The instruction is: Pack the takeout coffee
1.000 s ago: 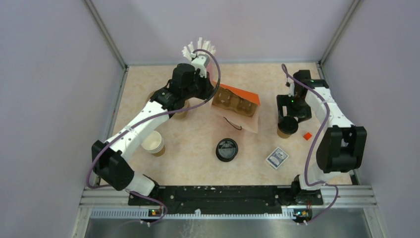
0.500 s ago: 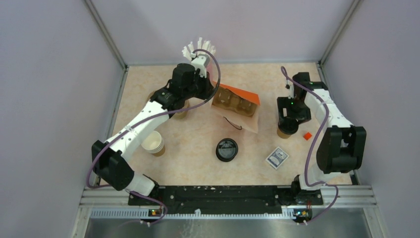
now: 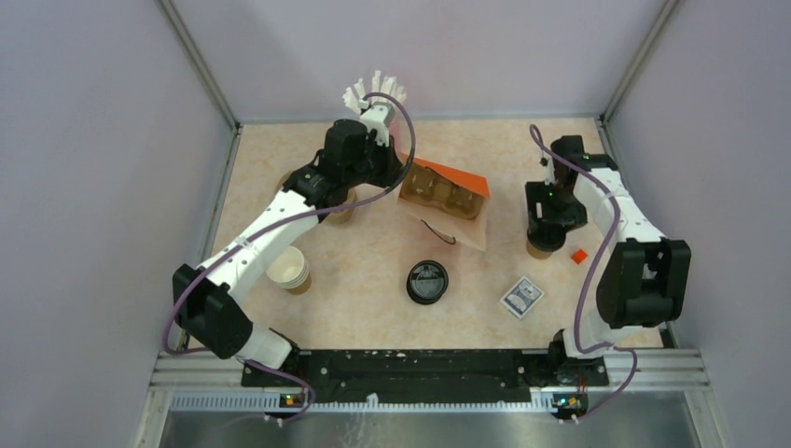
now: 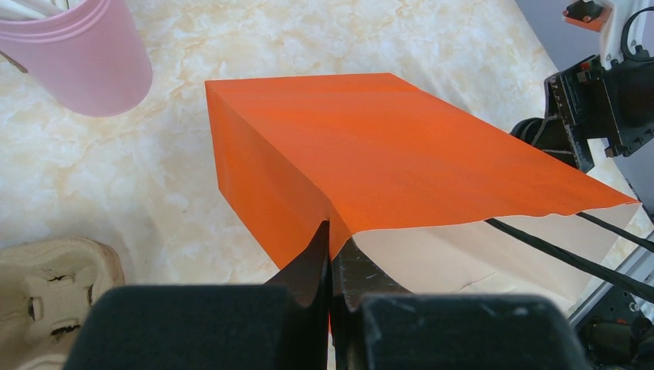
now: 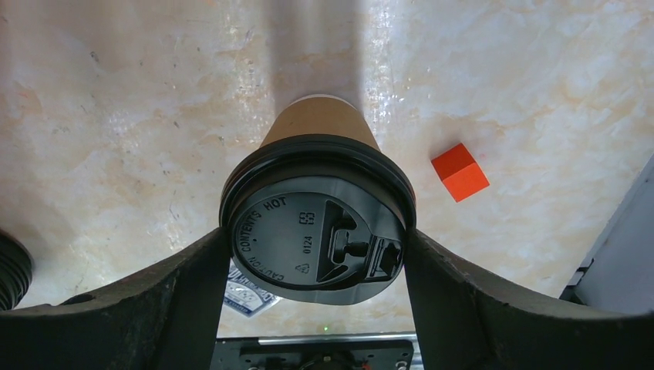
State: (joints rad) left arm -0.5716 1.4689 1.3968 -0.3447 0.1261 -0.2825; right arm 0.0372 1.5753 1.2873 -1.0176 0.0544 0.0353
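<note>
The takeout coffee, a brown paper cup with a black sip lid, stands on the table at the right. Much of it shows in front of the gripper in the top view. My right gripper comes down over it, and both fingers touch the lid's rim, one on each side. The orange bag stands upright in the middle of the table, its mouth upwards. My left gripper is shut on the near edge of the bag's mouth.
A loose black lid and a printed sachet lie near the front. A lidless paper cup stands at the left. A small orange block sits beside the coffee. A pink cup of white cutlery and a pulp carrier are near the left gripper.
My right gripper has come down a little over the coffee cup and its fingers have drawn in against the lid. The left arm and the bag have not moved.
</note>
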